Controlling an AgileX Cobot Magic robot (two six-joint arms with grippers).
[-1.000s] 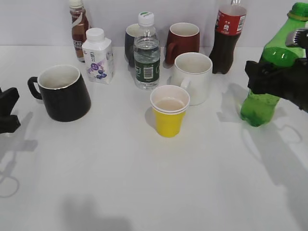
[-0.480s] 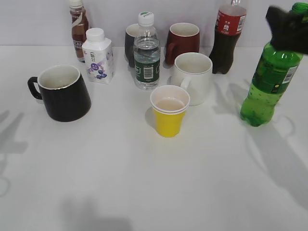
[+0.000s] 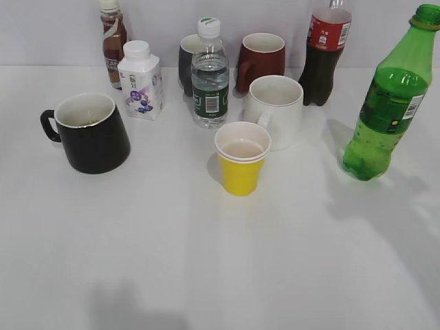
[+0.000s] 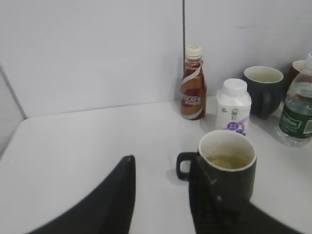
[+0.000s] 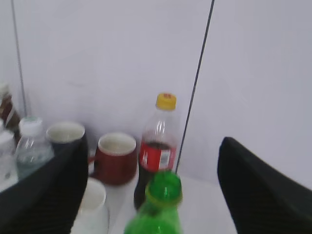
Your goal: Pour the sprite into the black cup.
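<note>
sprite (image 3: 385,110) far right, black cup (image 3: 89,134) far left, paper cup (image 3: 241,161) between

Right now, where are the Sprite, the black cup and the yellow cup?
Sprite (image 3: 385,110), exterior view, on its label.
Black cup (image 3: 96,141), exterior view, on its side wall.
Yellow cup (image 3: 240,175), exterior view, on its outer wall.

Right gripper (image 5: 151,180) gone from the exterior view, risen clear of the sprite (image 3: 385,103) at 3 o'clock, jaws now spread wide above its neck, left gripper (image 4: 161,195) withdrawn from 9 o'clock edge.

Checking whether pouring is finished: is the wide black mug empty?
Not empty. The glossy black ceramic mug holds shallow pale yellowish liquid against its white inside, seen from the left wrist.
</note>
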